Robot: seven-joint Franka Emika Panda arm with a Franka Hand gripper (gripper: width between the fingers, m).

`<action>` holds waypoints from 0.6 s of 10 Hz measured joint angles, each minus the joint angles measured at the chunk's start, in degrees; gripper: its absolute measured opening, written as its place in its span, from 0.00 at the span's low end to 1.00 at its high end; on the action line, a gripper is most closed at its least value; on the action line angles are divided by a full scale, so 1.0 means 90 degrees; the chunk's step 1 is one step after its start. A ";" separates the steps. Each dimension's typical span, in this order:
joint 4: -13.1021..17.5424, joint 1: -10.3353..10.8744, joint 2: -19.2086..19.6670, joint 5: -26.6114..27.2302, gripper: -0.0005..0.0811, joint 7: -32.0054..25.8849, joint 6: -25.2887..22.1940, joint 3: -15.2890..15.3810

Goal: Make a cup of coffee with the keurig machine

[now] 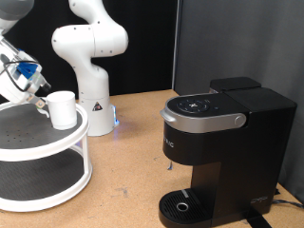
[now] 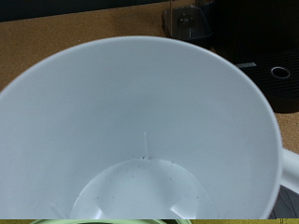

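Cup (image 1: 63,109) upright on white tiered stand (image 1: 43,142), fingers (image 1: 40,103) at its rim, exterior view's left side; we can't tell their spread. Keurig machine (image 1: 223,142) well apart, exterior view's right.

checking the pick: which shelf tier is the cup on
The top tier of the white stand: the cup sits at its rim by the hand; the bottom tier doesn't hold it.
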 joint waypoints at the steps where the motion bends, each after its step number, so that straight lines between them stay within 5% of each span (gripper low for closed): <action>1: -0.0048 -0.0001 0.0001 -0.0010 0.99 -0.0004 0.0063 -0.0001; 6: -0.0184 -0.0021 0.0004 -0.0151 0.99 -0.0031 0.0266 -0.0040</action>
